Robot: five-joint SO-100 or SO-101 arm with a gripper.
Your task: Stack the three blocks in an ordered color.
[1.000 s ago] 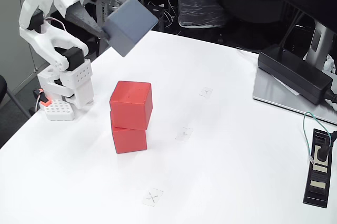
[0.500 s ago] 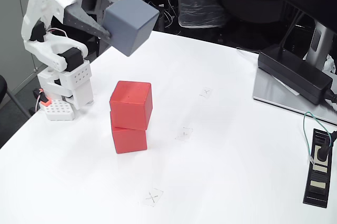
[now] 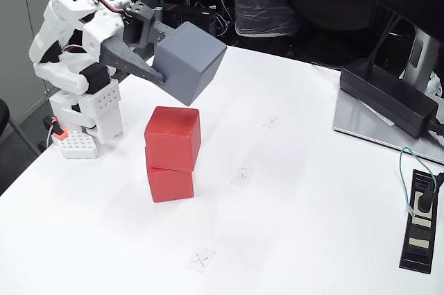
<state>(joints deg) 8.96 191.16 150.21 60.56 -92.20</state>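
Since 1 s ago grey block [image 3: 190, 62] lower, nearer the stack | red blocks [image 3: 172, 153] stacked, left-centre of table [image 3: 291, 225], top one skewed | gripper [image 3: 161, 66] clamped on grey, tilted, airborne above stack | step: final placement | next: level, centre, lower.

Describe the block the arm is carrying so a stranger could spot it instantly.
Start at the white robot arm at the table's left edge in the fixed view. Its gripper holds a grey block, tilted, in the air above two stacked red blocks. It is the one grey cube and the one off the table.
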